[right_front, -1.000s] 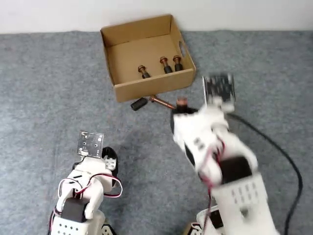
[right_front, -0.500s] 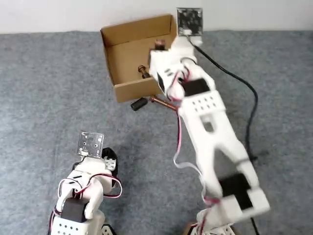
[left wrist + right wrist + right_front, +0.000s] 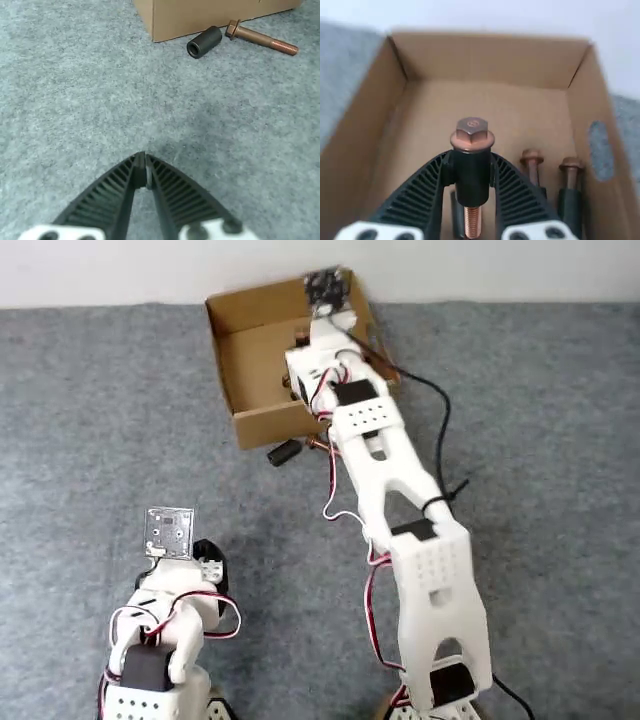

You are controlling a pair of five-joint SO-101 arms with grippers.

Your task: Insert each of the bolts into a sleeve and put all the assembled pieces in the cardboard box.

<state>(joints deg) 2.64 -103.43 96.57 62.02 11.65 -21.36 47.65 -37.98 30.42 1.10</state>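
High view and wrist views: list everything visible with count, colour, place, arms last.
cardboard box: one, brown, open, far side of the carpet
held assembled piece: one, copper bolt in black sleeve, over the box
boxed assembled pieces: two clear, copper and black, by the wall with the handle hole; a third, partly hidden, near the front wall
loose sleeve: one, black, on carpet outside the box's near wall
loose bolt: one, copper, beside that sleeve
carpet: one, grey, under everything
cable: one, black, beside the right arm
left fingers: black, shut, over bare carpet
right fingers: black, shut on the held piece

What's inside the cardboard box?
Two sleeved bolts stand near the handle-hole wall; a third lies near the front wall; the right gripper holds a fourth bolt above the floor. Its fingers cover what lies beneath.
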